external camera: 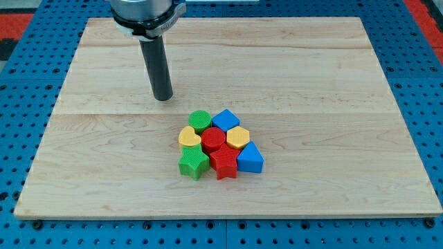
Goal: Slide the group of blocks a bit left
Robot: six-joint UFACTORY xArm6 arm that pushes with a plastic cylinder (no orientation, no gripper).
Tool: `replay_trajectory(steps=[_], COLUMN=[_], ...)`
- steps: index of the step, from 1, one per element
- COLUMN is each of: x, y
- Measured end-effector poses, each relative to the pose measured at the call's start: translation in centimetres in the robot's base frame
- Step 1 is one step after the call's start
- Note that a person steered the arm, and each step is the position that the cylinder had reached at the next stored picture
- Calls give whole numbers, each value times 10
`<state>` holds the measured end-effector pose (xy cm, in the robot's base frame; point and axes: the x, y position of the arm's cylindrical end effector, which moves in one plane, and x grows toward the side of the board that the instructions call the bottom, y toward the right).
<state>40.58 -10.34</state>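
- Nearest the view's bottom: green star block [192,164], red star block [223,163], blue triangular block [250,159].
- Behind, touching: yellow heart block [189,137], red round block [214,139], yellow hexagonal block [238,136], green round block [200,121], blue block [225,120].
- My tip [163,98], a bare rod holding nothing, stands apart up-left of the cluster on the wooden board [332,83].

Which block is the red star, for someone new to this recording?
On the wooden board, find the tight cluster of blocks below centre. The red star sits mid front row, between the green block and blue triangle, uniquely red and pointed.

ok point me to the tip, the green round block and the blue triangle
my tip [163,98], camera view, rod's very end, up-left of the cluster.
green round block [199,120], camera view, top face.
blue triangular block [250,158], camera view, top face.
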Motion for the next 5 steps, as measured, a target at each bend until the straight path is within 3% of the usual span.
replay_trajectory(steps=[1, 2, 4, 5], x=[0, -27, -53, -52], y=[0, 3, 177, 228])
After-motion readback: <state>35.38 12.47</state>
